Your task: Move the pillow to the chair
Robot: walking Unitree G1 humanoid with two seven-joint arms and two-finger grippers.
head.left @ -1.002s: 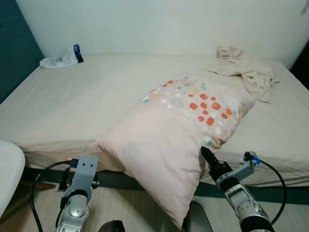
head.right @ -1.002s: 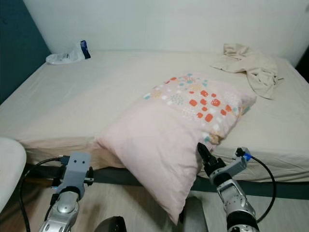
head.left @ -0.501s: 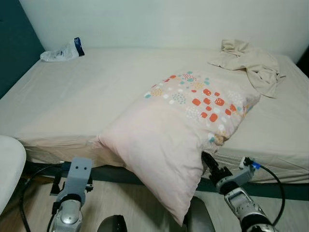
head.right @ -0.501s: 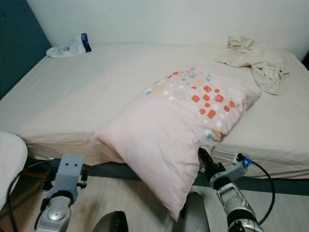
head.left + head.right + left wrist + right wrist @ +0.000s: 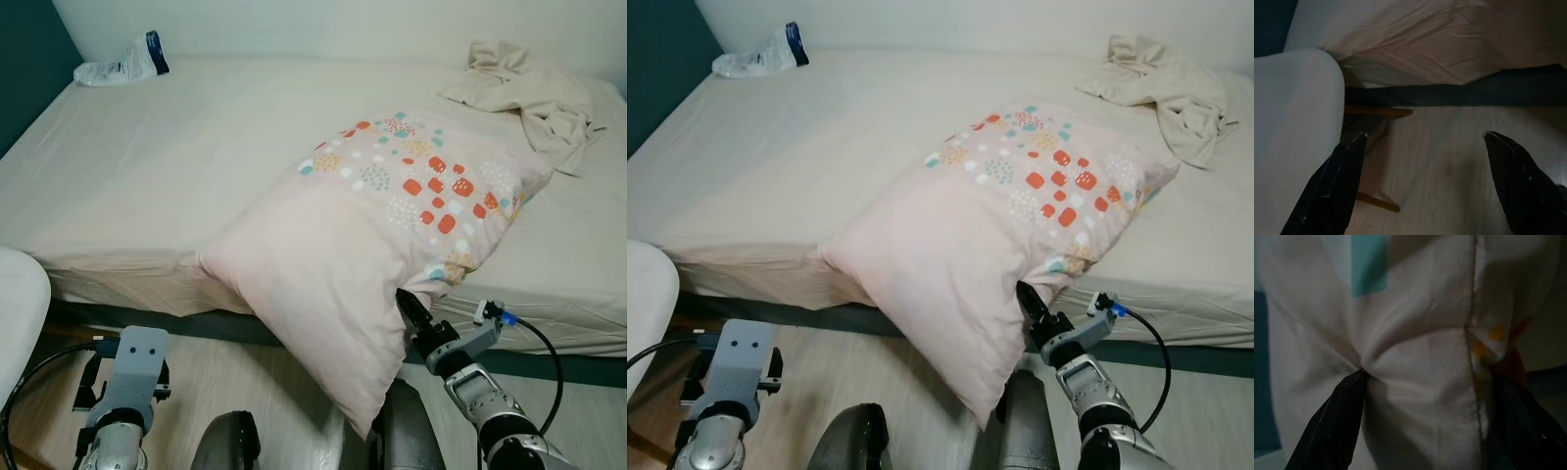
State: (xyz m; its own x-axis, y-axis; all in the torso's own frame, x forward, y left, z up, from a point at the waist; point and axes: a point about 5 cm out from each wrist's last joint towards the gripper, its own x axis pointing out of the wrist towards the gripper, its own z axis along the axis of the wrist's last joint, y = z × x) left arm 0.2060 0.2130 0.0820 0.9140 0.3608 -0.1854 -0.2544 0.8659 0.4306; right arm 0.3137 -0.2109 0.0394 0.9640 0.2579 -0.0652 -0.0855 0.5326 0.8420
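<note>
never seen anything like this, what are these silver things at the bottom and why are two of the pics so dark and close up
The silver things are the two arms of a walking humanoid robot. The two wide pictures come from a camera on its head, looking down at a bed. The two dark ones come from small cameras on its wrists, each looking along that arm's two black fingers.

On the bed lie a pink pillow with coloured spots, half hanging over the edge, a crumpled beige cloth and a plastic bag in the far corner.

The right gripper has its fingers pressed into the pillow's lower edge, bunching the fabric between them. The left gripper is open and holds nothing, above the wooden floor beside a white chair.
</note>
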